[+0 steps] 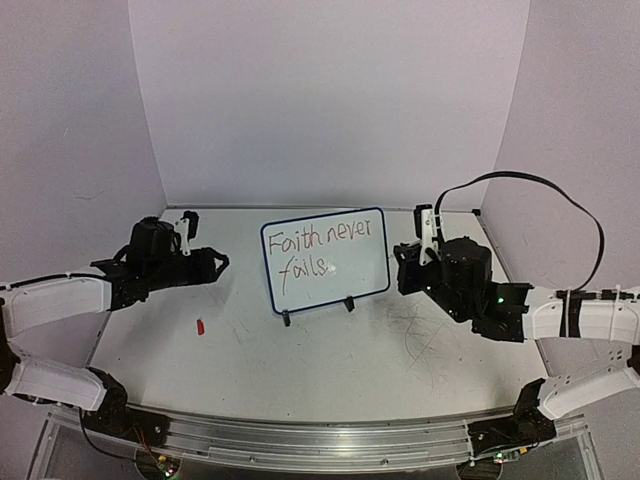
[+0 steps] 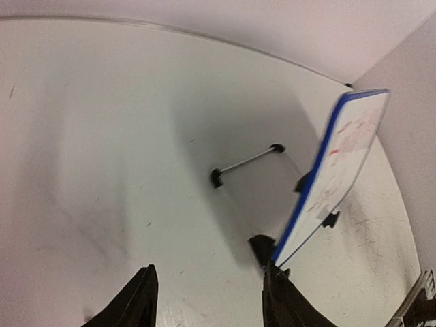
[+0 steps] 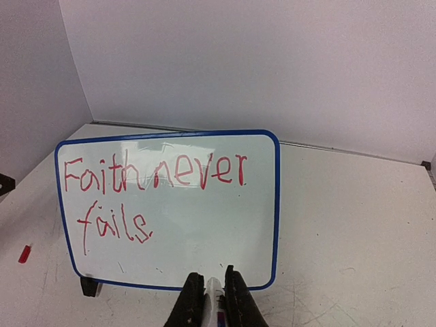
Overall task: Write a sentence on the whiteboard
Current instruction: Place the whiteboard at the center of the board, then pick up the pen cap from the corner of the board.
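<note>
The whiteboard (image 1: 352,272) stands upright on its two black feet at the table's middle, facing the arms. The sentence (image 1: 318,248) in red reads "Faith never fails" on two lines. It shows clearly in the right wrist view (image 3: 153,178) on the board (image 3: 204,235). My right gripper (image 3: 212,277) is shut on a white marker (image 3: 214,300), tip toward the board's lower edge, a little in front of it. In the top view it (image 1: 403,270) is right of the board. My left gripper (image 1: 222,262) is open and empty left of the board, which shows edge-on (image 2: 344,170) in the left wrist view beyond the open gripper (image 2: 210,269).
A small red marker cap (image 1: 201,327) lies on the table left of the board's front, also in the right wrist view (image 3: 24,254). The board's rear support bar (image 2: 245,162) rests on the table behind it. White walls enclose the table at back and sides.
</note>
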### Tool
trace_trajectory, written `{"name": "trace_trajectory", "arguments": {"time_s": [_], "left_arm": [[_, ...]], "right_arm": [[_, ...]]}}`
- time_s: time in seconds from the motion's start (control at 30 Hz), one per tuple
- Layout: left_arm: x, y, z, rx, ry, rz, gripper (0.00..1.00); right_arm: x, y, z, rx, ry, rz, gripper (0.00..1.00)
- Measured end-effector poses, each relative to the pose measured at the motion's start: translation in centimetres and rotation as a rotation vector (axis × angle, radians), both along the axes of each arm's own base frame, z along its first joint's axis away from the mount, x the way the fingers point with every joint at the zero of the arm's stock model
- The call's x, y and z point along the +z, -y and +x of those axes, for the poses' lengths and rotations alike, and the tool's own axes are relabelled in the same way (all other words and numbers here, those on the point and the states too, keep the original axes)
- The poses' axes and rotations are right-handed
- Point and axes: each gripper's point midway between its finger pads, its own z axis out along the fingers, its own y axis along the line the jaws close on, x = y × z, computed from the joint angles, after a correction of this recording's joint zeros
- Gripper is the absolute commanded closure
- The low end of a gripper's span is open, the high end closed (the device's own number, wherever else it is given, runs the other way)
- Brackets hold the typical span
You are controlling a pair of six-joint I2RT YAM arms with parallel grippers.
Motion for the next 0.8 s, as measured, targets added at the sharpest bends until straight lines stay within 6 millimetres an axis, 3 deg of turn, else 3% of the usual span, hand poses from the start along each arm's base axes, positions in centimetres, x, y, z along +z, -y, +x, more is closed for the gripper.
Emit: {"name": "trace_trajectory", "arguments": {"time_s": [0.2, 0.37, 0.6, 0.8], "left_arm": [[-7.5, -4.6, -3.2, 0.221, -0.347, 0.139, 0.39], [-11.9, -6.1, -4.4, 0.279, -0.522, 0.269, 0.42], [-15.2, -6.3, -4.5, 0.283, -0.625, 0.359, 0.64], [-15.7, -6.2, -4.6, 0.274, -0.641, 0.363, 0.81]], "right_arm": [[0.3, 0.8, -0.6, 0.008, 0.02, 0.009, 1.0], [1.1, 0.8, -1.0, 0.029, 0.036, 0.033, 1.0], [1.6, 1.1, -1.8, 0.06, 0.043, 0.076, 1.0], [1.6, 0.8, -2.0, 0.074, 0.034, 0.096, 1.0]]}}
